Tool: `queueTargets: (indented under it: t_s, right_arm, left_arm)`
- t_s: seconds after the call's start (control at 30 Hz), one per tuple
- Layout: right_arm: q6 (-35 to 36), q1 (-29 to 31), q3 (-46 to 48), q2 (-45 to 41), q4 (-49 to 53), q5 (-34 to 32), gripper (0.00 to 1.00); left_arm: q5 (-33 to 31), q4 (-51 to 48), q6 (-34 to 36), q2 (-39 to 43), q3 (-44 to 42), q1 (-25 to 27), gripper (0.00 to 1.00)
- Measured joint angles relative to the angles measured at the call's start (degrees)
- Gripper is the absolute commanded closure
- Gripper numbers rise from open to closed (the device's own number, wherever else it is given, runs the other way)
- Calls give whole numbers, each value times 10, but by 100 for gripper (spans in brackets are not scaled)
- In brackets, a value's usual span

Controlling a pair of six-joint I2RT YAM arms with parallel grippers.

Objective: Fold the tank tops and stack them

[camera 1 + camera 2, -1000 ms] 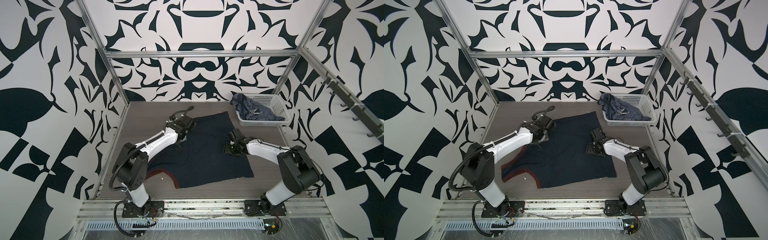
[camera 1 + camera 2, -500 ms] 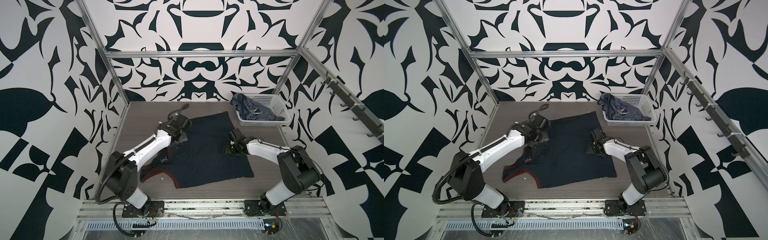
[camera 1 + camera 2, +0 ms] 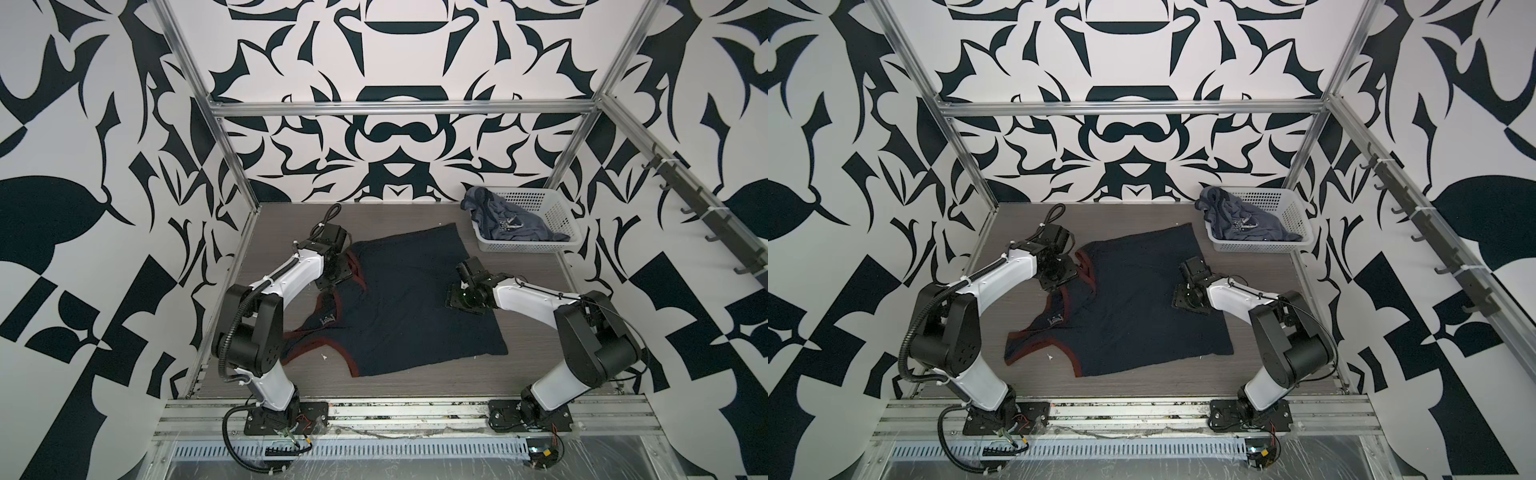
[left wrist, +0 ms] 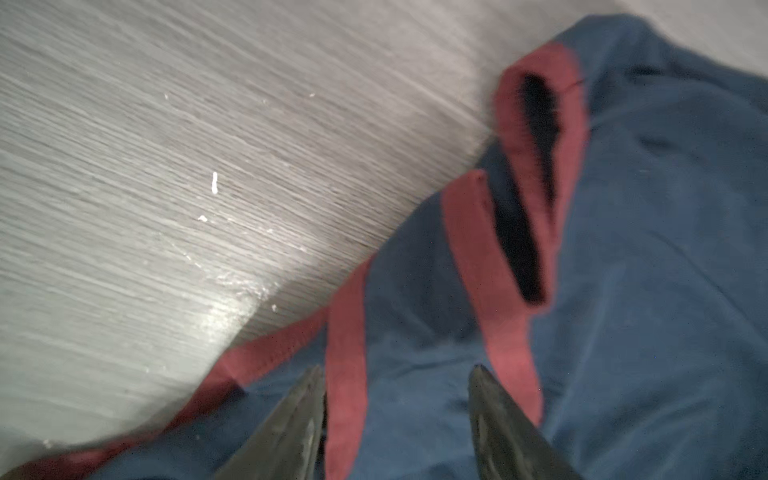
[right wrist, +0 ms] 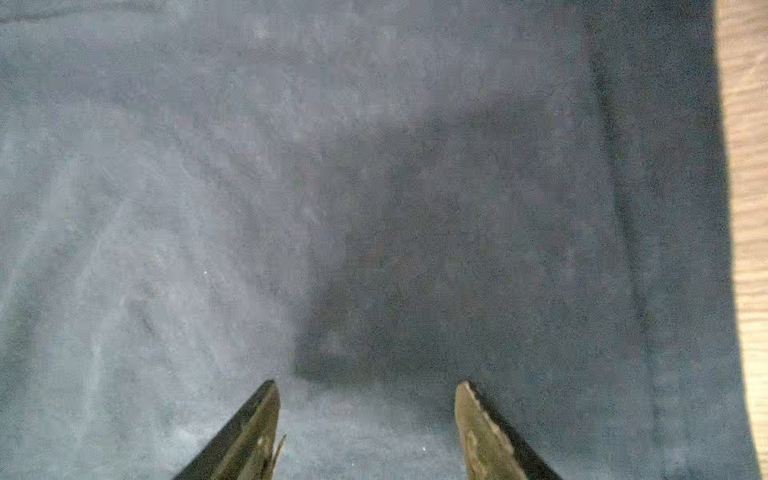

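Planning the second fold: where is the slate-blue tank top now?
In both top views, the slate-blue tank top lies crumpled in the white basket, far right on the table.

Left gripper (image 4: pixel 397 370) newly open

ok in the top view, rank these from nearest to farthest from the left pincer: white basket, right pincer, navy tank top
1. navy tank top, directly below it, at the red-trimmed shoulder end.
2. right pincer, across the shirt, on the right.
3. white basket, in the back right corner.
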State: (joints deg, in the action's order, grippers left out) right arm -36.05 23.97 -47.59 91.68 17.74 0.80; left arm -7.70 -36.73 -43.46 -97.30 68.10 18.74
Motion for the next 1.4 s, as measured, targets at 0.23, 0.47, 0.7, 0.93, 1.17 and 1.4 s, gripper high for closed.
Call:
queueTargets:
  t_s: [0.23, 0.47, 0.7, 0.93, 1.17, 1.4]
  right_arm:
    - [0, 0, 0, 0, 0, 0, 28]
    - [0, 0, 0, 0, 0, 0, 28]
    - [0, 0, 0, 0, 0, 0, 28]
    - [0, 0, 0, 1, 0, 0, 28]
    - [0, 0, -6, 6, 7, -2, 29]
    - [2, 0, -15, 11, 17, 0, 29]
  left_arm:
    - [22, 22, -1, -26, -7, -9, 44]
    - [38, 37, -3, -35, -7, -10, 56]
    - [23, 44, -1, -35, -7, -10, 77]
    - [-52, 43, 17, -7, -7, -10, 92]
    - [-147, 57, 52, 83, -11, -16, 90]
    - [-195, 78, 66, 89, -12, -119, 80]
